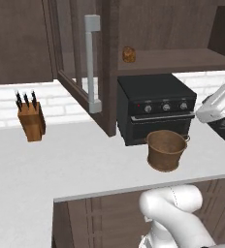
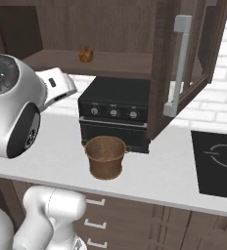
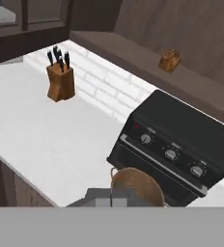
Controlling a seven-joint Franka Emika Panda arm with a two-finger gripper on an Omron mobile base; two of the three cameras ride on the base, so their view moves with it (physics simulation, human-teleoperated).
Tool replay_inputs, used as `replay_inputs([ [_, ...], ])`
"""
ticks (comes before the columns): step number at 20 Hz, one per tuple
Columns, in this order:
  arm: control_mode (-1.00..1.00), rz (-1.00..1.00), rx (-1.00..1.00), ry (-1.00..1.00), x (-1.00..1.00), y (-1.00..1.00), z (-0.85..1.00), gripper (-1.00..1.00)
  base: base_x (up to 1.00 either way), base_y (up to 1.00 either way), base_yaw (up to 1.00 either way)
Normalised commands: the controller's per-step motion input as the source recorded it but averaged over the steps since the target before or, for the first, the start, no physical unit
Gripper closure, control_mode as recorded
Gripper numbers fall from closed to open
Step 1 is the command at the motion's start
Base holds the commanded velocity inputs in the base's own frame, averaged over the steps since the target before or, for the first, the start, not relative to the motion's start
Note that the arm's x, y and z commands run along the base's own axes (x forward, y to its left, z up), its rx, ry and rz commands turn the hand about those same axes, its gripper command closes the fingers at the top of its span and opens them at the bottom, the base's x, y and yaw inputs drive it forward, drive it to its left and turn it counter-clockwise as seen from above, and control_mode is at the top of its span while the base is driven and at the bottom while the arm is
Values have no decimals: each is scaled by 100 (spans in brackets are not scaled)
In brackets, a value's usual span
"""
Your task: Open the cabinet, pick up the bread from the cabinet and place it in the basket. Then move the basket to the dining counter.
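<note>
Kitchen desk (image 1: pixel 61 160), cabinet (image 1: pixel 80 72) open: bread (image 1: pixel 129 54) on shelf looks light, soft, so pinch sides gently; end effector (image 3: pixel 110 198) shut, empty.

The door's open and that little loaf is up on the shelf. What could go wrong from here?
The bread sits deep on the cabinet shelf above the oven, so the arm might bump the oven top or the open door. The end effector is shut and must open first. A dropped loaf could miss the basket.
</note>
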Motion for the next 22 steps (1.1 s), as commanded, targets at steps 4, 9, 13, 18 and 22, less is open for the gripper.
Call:
replay_inputs([
  [4,-100,-35,1,0,8,1,5,100,0,0,0],
  [9,-100,-42,0,0,0,16,36,100,0,0,0],
  [13,-100,-31,0,0,0,4,54,-100,0,0,0],
  [18,-100,-1,23,0,-18,-4,55,-100,0,0,0],
  [22,-100,2,29,-6,-1,0,12,-100,0,0,0],
])
